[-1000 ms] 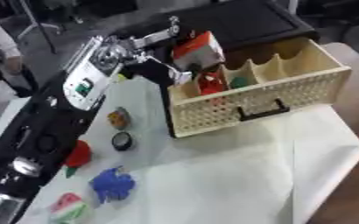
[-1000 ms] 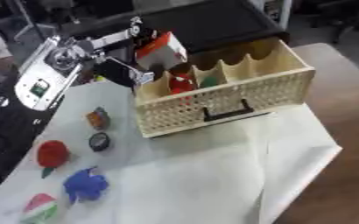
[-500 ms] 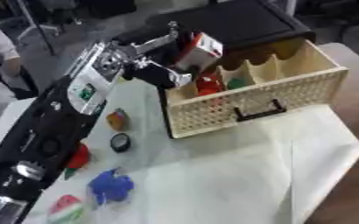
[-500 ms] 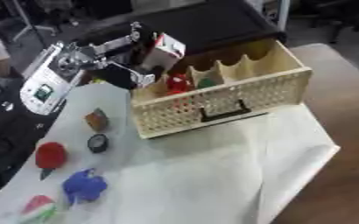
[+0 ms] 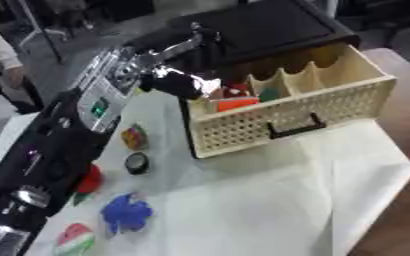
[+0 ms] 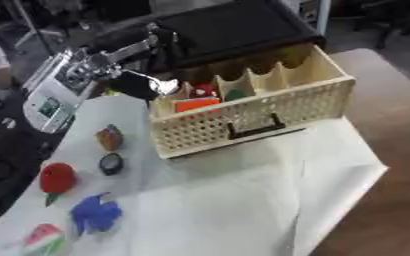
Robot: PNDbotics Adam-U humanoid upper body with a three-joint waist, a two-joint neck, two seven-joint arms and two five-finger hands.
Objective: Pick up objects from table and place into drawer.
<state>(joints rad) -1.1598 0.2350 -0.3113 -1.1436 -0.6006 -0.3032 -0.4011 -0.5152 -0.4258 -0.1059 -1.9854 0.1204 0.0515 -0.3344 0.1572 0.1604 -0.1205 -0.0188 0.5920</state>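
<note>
The left hand (image 6: 143, 82) hangs at the far-left corner of the drawer (image 6: 270, 107), its fingers over the leftmost compartment; whether they are open or curled cannot be told, and nothing shows in their hold; an orange-red box (image 6: 196, 104) lies in that compartment just below the hand, with a red object (image 6: 206, 90) just behind it and a green one (image 6: 236, 94) in the compartment beside it. The arm runs back to the near left. Left of the drawer, on the white sheet (image 6: 243, 200), lie a small multicoloured block (image 6: 110, 138), a black disc (image 6: 111, 163), a red fruit (image 6: 57, 178), a blue toy (image 6: 95, 213) and a watermelon slice (image 6: 47, 240) at the near-left corner.
</note>
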